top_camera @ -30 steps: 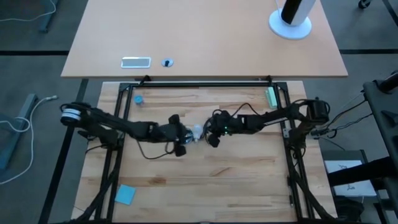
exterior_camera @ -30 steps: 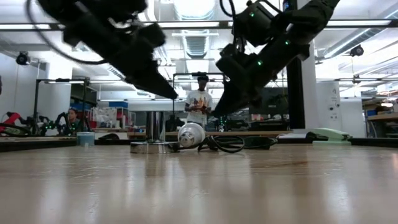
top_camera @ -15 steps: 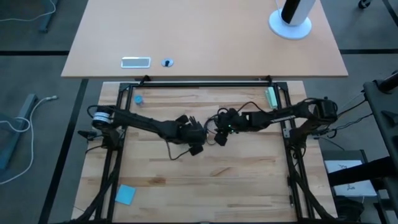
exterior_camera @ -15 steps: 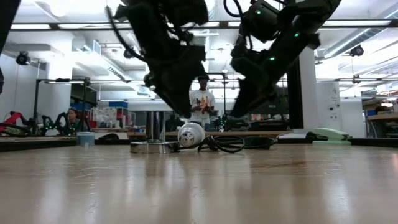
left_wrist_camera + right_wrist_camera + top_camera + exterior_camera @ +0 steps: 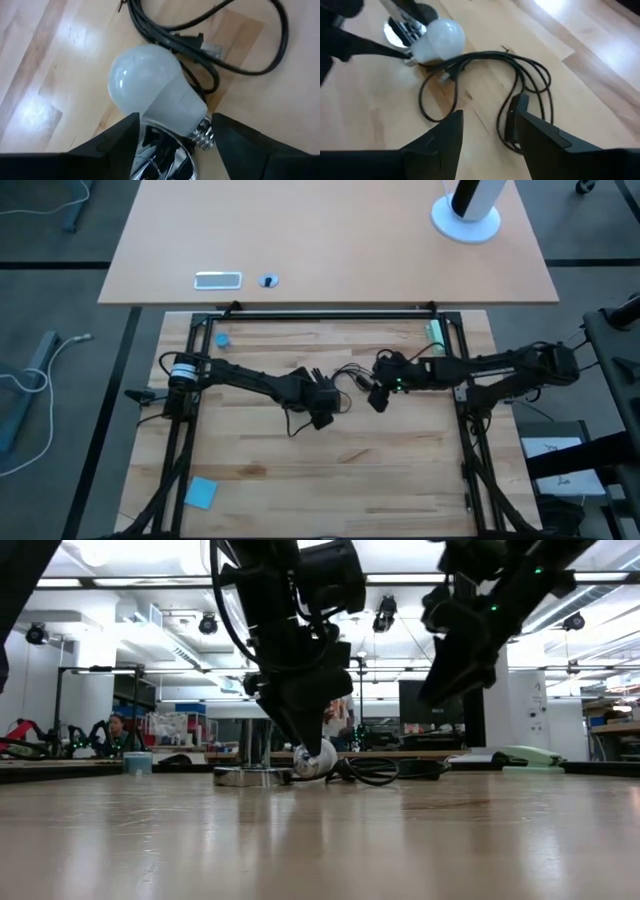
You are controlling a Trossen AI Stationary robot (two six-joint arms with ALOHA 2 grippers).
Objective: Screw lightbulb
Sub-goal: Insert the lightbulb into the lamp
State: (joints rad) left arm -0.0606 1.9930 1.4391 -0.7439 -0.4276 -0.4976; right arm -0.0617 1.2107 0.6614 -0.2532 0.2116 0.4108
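Lightbulb [image 5: 152, 97] lying between spread fingers of left claw [image 5: 175, 131], right claw [image 5: 487, 127] released, nearby

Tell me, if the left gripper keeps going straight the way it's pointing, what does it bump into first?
Most likely the lightbulb: it lies right ahead of the left gripper, between its open fingers, with the black cord just beyond.
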